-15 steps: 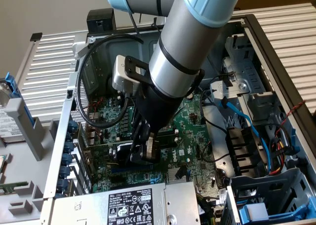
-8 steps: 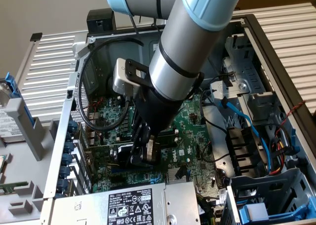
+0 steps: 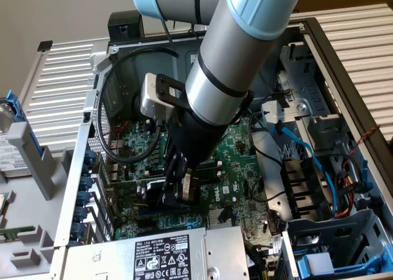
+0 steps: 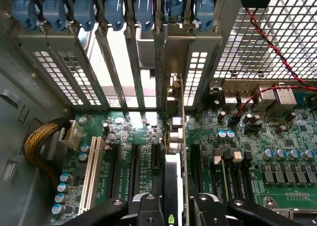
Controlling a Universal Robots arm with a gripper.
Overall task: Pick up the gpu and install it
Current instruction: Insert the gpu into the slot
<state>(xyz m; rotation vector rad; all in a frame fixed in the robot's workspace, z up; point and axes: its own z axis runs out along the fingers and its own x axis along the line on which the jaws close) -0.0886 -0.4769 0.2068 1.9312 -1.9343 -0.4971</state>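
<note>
Green is the colour of the big motherboard (image 4: 277,151) lying in the bottom of the open computer case (image 3: 80,151). The robot arm (image 3: 233,59) reaches down into the case from above. Its black tool (image 4: 173,206) is clenched on the gpu (image 4: 174,151), one finger (image 4: 143,208) on each side of it.

In the wrist view the gpu stands on its thin edge, straight up from the motherboard, between the long black slots (image 4: 134,169). Its far end with the silver bracket (image 4: 173,94) reaches the back wall of the case, right under the row of blue clips (image 4: 114,10). I cannot tell if the card is pushed all the way down into its slot.

In the exterior view the tool (image 3: 175,188) sits low over the middle of the motherboard, near the grey power box (image 3: 159,255) with the white sticker. Blue cables (image 3: 307,151) run through the case on the exterior view's right. A red and black wire (image 4: 267,42) crosses the metal mesh in the wrist view.
</note>
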